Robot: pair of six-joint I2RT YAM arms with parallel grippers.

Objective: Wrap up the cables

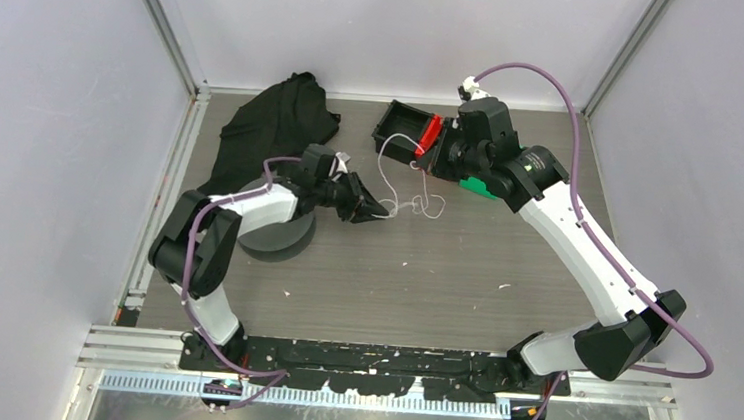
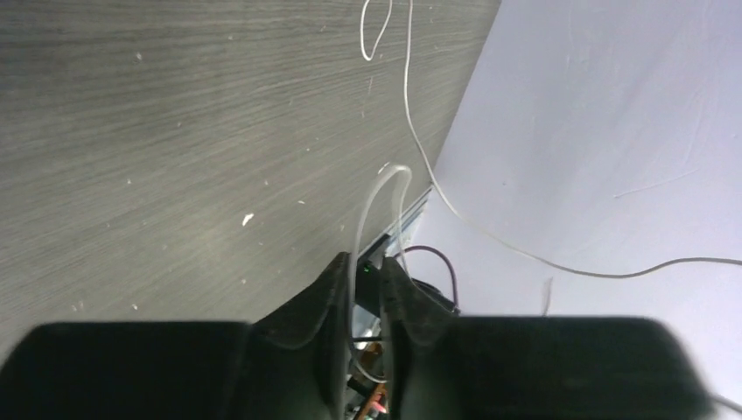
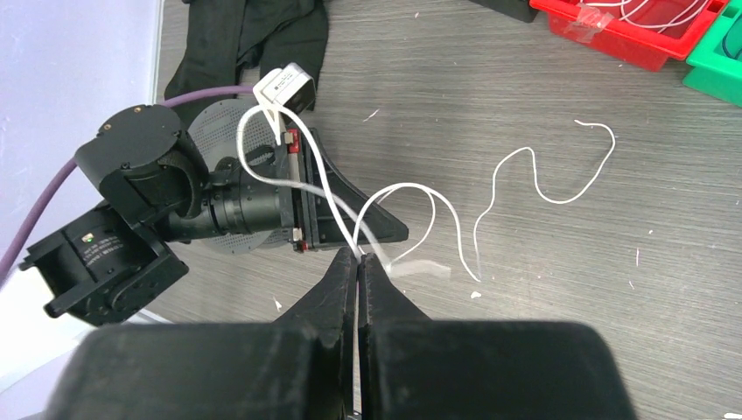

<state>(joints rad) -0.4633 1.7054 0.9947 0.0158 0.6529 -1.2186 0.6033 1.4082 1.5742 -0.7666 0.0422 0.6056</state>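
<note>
The white cable (image 3: 525,150) lay near the middle of the table (image 1: 442,286), a little toward the far side, and only part of it rested on the wood. Its loose end made curly bends on the surface. These ran roughly from left to right, on the right side of the left pincer (image 2: 367,284). The other part rose from the table toward the far right, up to the right pincer (image 3: 359,262).

The right pincer was closed on the cable, with the thin wire pinched at the very tips of its fingers. The left pincer was low over the table, well below the right one, and pointed to the right. In the left wrist view a loop of the cable passed through the narrow gap between its fingers. It was not possible to tell if these fingers already pressed the wire.

So the short piece of cable between the two pincers seemed to be what the coming move depends on. Probably the left arm was the nearer one to take the loose end for wrapping.
</note>
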